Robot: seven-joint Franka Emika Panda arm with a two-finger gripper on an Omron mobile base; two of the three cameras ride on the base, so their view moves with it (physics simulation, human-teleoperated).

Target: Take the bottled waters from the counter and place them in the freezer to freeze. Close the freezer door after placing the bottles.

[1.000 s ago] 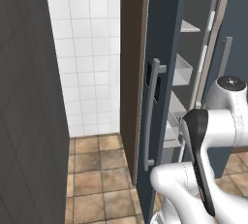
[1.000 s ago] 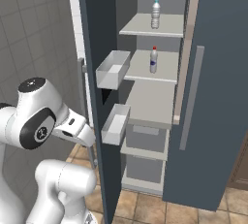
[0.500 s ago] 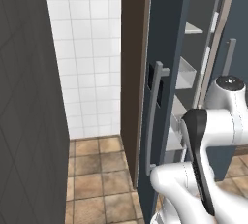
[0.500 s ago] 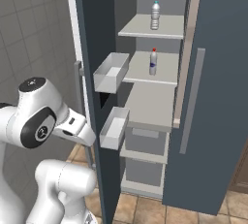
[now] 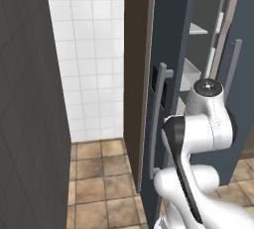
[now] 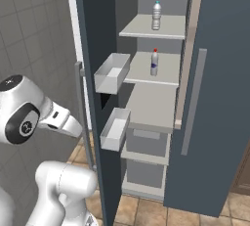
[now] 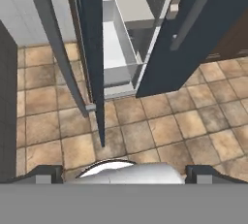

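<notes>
The freezer [image 6: 151,107] stands open, and both bottled waters stand upright inside it. The teal-capped one [image 6: 156,15] is on the top shelf and the red-capped one [image 6: 154,62] is on the shelf below. The freezer door [image 6: 97,49] is swung out, nearly edge-on, its white bins [image 6: 112,72] facing the shelves. Its outer face [image 5: 171,39] carries the grey bar handle [image 5: 156,119]. My gripper [image 7: 123,174] is open and holds nothing. It looks down on the door's edge [image 7: 93,48] and handle [image 7: 53,43], on the door's outer side.
The appliance's right-hand door [image 6: 215,98] is closed, with a bar handle [image 6: 193,102]. A brown cabinet side [image 5: 135,74] and a white tiled wall [image 5: 94,49] lie behind the open door. A dark wall [image 5: 30,124] stands at left. The floor [image 7: 160,131] is brown tile.
My arm has shifted a little to the left in both base views. The freezer door has turned slightly. The bottles have not moved.
</notes>
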